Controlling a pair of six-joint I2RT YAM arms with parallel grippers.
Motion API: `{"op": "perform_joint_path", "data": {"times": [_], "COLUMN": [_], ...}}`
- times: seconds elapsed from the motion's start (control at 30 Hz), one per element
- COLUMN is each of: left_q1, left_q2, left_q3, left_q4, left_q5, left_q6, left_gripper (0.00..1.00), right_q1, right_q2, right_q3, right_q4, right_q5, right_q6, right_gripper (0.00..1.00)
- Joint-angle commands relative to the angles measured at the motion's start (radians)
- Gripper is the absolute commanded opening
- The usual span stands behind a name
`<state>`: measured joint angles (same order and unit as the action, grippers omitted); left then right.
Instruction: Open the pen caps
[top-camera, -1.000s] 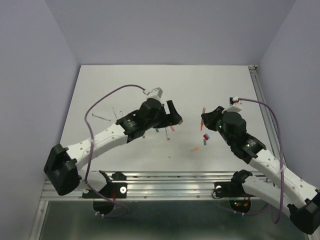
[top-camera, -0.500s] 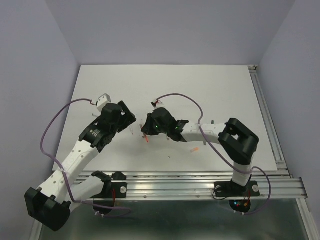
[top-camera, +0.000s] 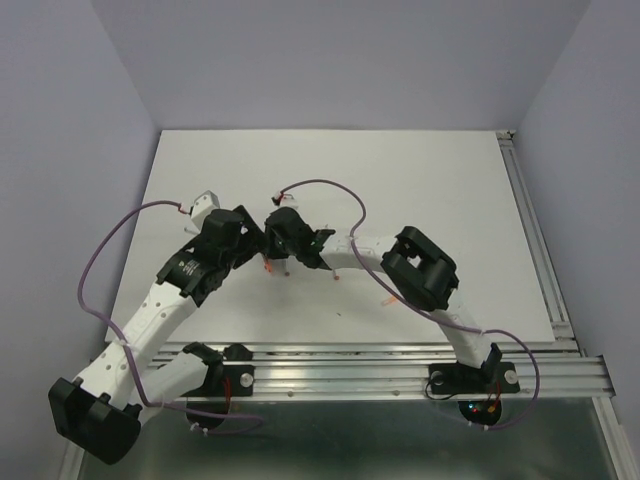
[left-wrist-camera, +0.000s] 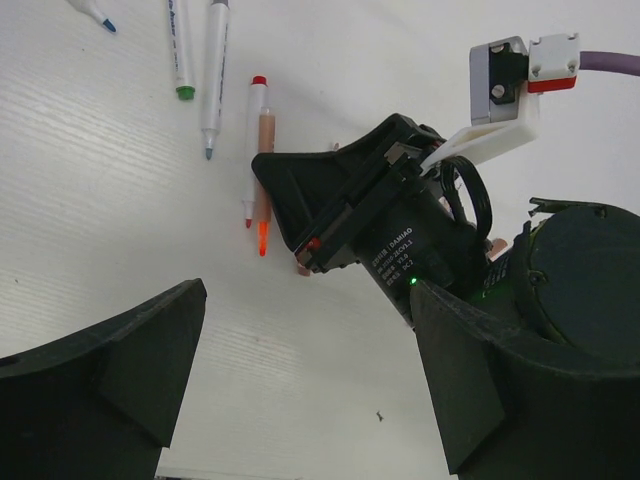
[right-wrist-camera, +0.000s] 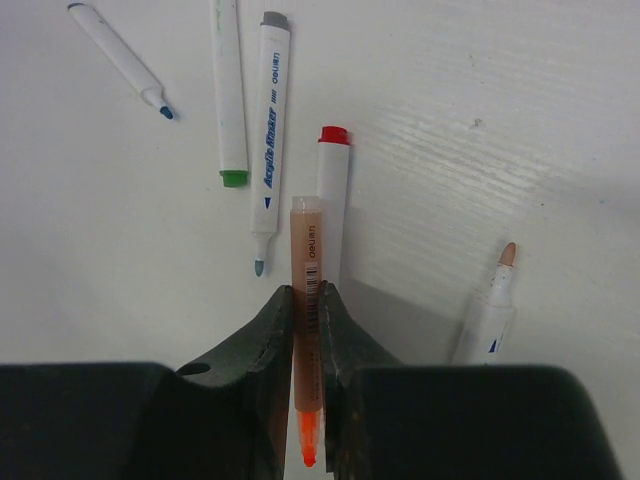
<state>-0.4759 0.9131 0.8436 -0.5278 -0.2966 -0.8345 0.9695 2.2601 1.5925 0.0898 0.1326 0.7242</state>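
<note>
My right gripper (right-wrist-camera: 308, 300) is shut on a peach-barrelled pen (right-wrist-camera: 306, 250) whose orange tip is bare, held low over the table. In the top view the right gripper (top-camera: 274, 256) reaches far left, close beside my left gripper (top-camera: 256, 238). My left gripper (left-wrist-camera: 308, 297) is open and empty, its jaws wide apart, looking at the right gripper (left-wrist-camera: 335, 215) and the orange-tipped pen (left-wrist-camera: 263, 185). Several uncapped white pens lie under it: a red-ended one (right-wrist-camera: 332, 190), a green-tipped one (right-wrist-camera: 229, 100), a blue-tipped one (right-wrist-camera: 118, 58). A small pink cap (top-camera: 388, 299) lies right of centre.
A grey-ended white marker (right-wrist-camera: 270, 150) and a peach-tipped pen (right-wrist-camera: 490, 310) lie beside the held pen. The right arm's elbow (top-camera: 420, 265) stretches across the middle of the white table (top-camera: 420, 180). The metal rail (top-camera: 360, 360) runs along the near edge.
The right gripper has moved further left with the orange-tipped pen, up against the left gripper. The left arm has also moved left.
</note>
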Motion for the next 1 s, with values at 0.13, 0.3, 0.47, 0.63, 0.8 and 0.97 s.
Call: {"op": "perform_joint_path", "data": {"times": [0.13,0.3,0.47,0.63,0.8,0.97], "left_q1": [0.003,0.003,0.003,0.003,0.003,0.005], "left_q2": [-0.033,-0.037,-0.042,-0.031,-0.023,-0.011], "left_q3": [-0.02,-0.015,-0.021,-0.014,-0.012,-0.02], "left_q4": [0.011,0.006,0.017,0.02,0.02,0.018], "left_q5": [-0.009,-0.012,-0.012,-0.009,-0.016,-0.01], "left_q6": [0.021,0.026,0.028,0.031,0.031,0.026], "left_gripper": [0.95,0.96,0.95,0.95,0.96,0.96], "right_q1": [0.012,0.012,0.014,0.012,0.018,0.017], "right_q2": [-0.002,0.044,0.065,0.075,0.079,0.033], "right_q3": [0.101,0.151,0.159,0.178,0.188,0.15], "right_q4": [-0.033,-0.087,-0.105,-0.102,-0.098,-0.064], "right_q5": [0.091,0.163,0.137,0.101,0.018,0.035], "right_q6": [-0.039,-0.014,-0.011,-0.012,-0.028,-0.031], "right_gripper": [0.06,0.06,0.08,0.16,0.34,0.5]}}
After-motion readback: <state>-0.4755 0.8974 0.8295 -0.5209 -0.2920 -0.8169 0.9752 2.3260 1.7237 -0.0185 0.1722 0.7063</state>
